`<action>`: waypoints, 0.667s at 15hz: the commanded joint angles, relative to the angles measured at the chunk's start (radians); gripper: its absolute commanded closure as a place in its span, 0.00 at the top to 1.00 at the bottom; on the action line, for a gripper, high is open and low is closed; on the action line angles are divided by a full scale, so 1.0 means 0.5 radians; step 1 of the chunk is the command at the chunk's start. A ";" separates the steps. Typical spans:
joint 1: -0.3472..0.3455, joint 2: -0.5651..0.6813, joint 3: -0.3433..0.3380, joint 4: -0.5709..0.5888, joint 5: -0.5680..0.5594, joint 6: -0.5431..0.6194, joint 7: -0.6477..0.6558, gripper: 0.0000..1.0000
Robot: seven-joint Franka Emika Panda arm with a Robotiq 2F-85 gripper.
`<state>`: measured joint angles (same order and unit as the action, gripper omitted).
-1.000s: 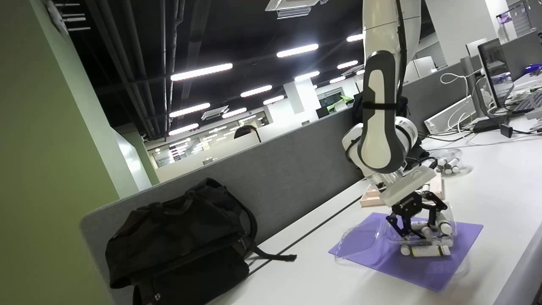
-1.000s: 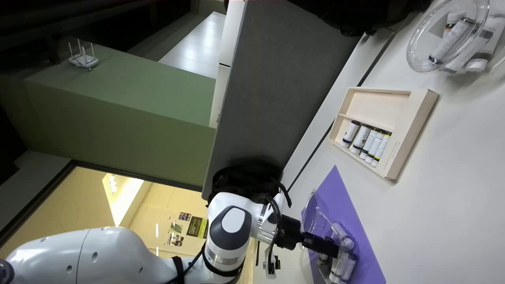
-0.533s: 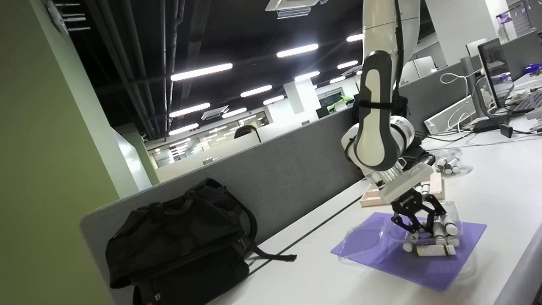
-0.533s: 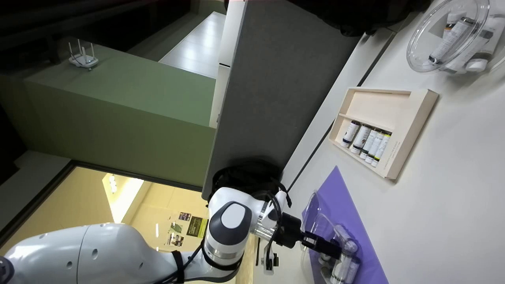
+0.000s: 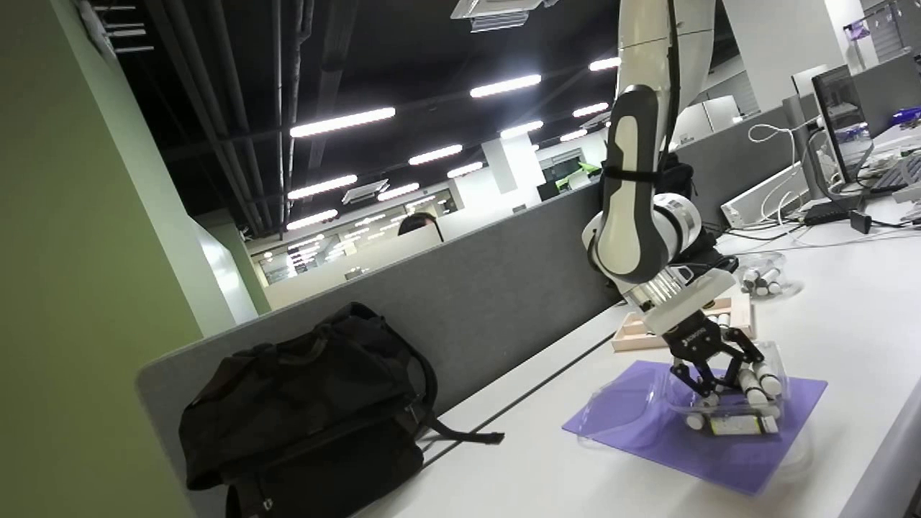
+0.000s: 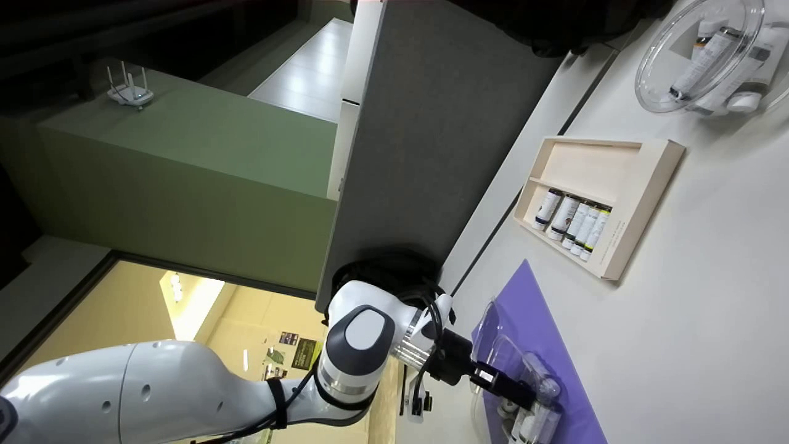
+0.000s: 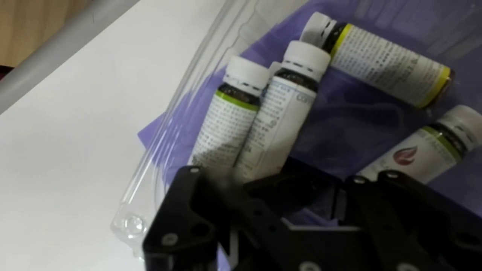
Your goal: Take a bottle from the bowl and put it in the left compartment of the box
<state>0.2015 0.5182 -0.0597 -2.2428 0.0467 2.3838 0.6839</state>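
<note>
The bowl (image 7: 176,105), a clear plastic container, holds several white-capped bottles. Side by side in the wrist view lie a green-banded bottle (image 7: 226,120) and a plain-labelled bottle (image 7: 282,116). Farther right are a yellow-banded bottle (image 7: 391,64) and one with a red flame mark (image 7: 418,154). My gripper (image 5: 711,389) reaches down into the bowl, its fingers drawn together beside the leaning bottles; no bottle shows between them. Its tips are dark and partly hidden in the wrist view. The tan box (image 6: 635,213) has two visible compartments; several bottles fill one, bare wood shows in the other.
Under the bowl is a purple mat (image 5: 748,467), with the clear lid (image 5: 586,424) folded out over it. A grey partition (image 6: 444,154) runs along the desk's back. Another clear container (image 5: 763,277) of bottles stands beyond the box. A black backpack (image 5: 302,410) sits against the partition.
The fingers have come together from partly open. Bottles in the bowl have shifted and tilted, and the bowl and mat have slid slightly right in an exterior view. The arm has tilted a little.
</note>
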 commanded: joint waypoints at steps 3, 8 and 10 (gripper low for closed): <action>-0.032 -0.052 0.028 0.002 0.060 -0.053 -0.058 0.00; -0.030 -0.180 0.056 -0.062 0.071 -0.003 -0.090 0.00; -0.046 -0.242 0.087 -0.072 0.106 -0.026 -0.142 0.00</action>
<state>0.1980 0.4719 -0.0414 -2.2451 0.0691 2.3851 0.6473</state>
